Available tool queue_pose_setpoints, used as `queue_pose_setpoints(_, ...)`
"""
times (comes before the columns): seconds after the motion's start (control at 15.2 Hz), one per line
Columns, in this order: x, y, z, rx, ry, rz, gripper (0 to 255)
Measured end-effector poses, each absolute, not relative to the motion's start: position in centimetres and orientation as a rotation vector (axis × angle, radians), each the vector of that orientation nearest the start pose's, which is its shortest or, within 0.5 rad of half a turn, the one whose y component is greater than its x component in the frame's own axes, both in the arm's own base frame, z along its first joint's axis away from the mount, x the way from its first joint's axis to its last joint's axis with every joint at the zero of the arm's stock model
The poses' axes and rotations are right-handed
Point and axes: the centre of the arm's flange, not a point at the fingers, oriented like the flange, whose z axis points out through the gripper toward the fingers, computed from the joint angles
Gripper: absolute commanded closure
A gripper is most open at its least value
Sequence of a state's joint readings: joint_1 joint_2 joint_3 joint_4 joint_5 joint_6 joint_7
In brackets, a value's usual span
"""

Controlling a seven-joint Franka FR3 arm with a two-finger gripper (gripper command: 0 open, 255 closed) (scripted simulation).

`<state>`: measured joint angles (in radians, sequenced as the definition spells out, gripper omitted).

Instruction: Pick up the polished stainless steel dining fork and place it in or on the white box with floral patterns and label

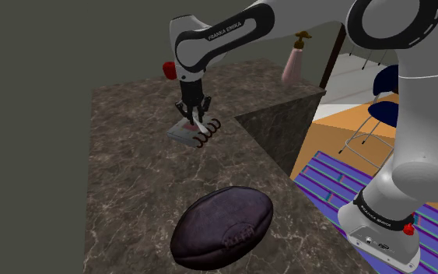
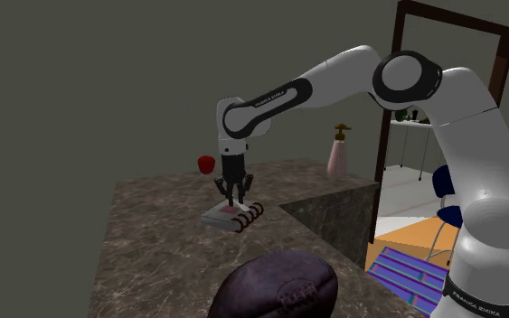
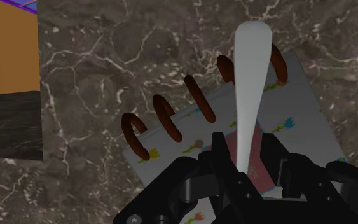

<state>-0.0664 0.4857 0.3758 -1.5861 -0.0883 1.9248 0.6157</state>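
**FORK IN GRASP OVER THE BOX: RELEASE NOT YET MADE**

Noted the gripper [image 3: 247,156] set narrow and clamped on the pale fork [image 3: 252,76] at its slim neck, with the broad rounded end pointing away from the fingers. Could not confirm the tines, which are hidden among the fingers.

Noted, directly beneath the gripper, a flat white box [image 3: 301,124] with small flower prints and a pink label, and brown rings [image 3: 166,119] along one side. Placed the fork's far end very close to the box top. Could not tell whether it touches or hangs clear.

Handling, as judged:
- Light, rigid and smooth, so liable to pivot or slip between the pads if swung.
- Hold at the neck adequate for a short lowering, with no regrip called for.
- On release, likely to topple flat and perhaps skid across the lid toward the rings.

Room, as judged:
- Open dark marbled counter [image 1: 124,148] around the gripper on most sides.
- Counter edge near the gripper on the rings' side, with orange floor below.
- Dark oval ball [image 1: 223,227] well apart from the gripper, toward the stand.
- Red object [image 1: 167,70] and pink dispenser bottle [image 1: 294,62] well beyond the gripper.
- Nothing overhead.

Advised lowering straight, opening over the middle of the lid, away from the rings' side, and lifting straight up.
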Motion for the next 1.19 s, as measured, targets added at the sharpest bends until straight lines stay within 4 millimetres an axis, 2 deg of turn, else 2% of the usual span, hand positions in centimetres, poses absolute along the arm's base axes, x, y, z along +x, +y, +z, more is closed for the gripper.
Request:
queue_pose_setpoints(0.13,64.7,16.7,36.1,-3.065,0.465,0.220,255)
queue_pose_setpoints(0.2,64.7,16.7,36.1,-3.065,0.465,0.220,0)
queue_pose_setpoints(0.59,64.7,16.7,36.1,-3.065,0.464,0.221,0)
queue_pose_setpoints(0.73,65.1,16.5,37.6,-3.065,0.465,0.220,0)
queue_pose_setpoints(0.86,65.2,16.6,40.1,-3.065,0.464,0.220,0)
queue_pose_setpoints(1.19,65.3,16.4,41.0,-3.065,0.465,0.221,0)
